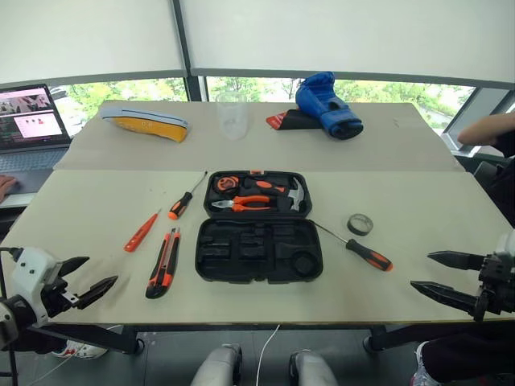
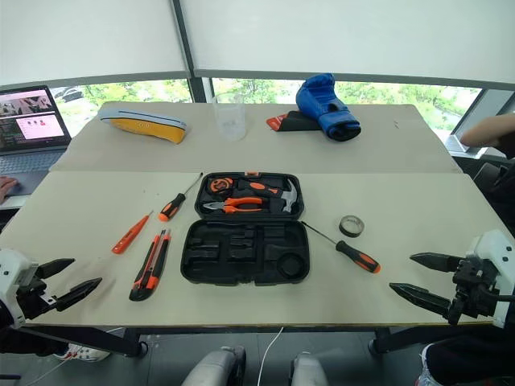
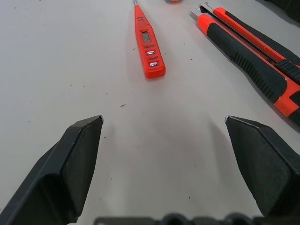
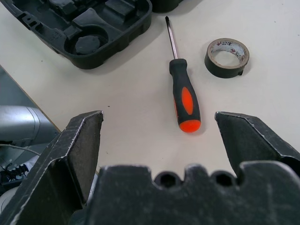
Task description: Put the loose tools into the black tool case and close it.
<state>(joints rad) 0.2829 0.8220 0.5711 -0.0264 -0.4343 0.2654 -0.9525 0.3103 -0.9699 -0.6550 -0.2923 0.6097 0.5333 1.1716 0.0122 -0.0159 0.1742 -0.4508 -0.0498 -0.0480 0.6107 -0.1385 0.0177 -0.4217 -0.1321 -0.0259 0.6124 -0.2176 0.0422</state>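
The black tool case [image 1: 257, 249] lies open mid-table, its far half holding pliers and a hammer, its near half with bare slots. Left of it lie a black-and-orange screwdriver [image 1: 183, 199], a small all-orange screwdriver [image 1: 142, 232] and the utility knife [image 1: 163, 262]. To the case's right rest another screwdriver [image 1: 364, 251] and a dark tape roll [image 1: 360, 223]. My left gripper [image 1: 90, 278] hovers open at the table's near left edge, short of the orange screwdriver [image 3: 149, 44]. Over the near right edge my right gripper [image 1: 434, 274] is open, facing the screwdriver [image 4: 184, 97] and tape [image 4: 227, 57].
On the far table lie a blue boxing glove [image 1: 327, 103], a clear beaker [image 1: 232, 114] and a yellow-and-grey object [image 1: 146, 123]. A laptop [image 1: 30, 121] stands at the far left with a person's hand [image 1: 6, 186] by it. A person's arm [image 1: 488, 127] shows at far right.
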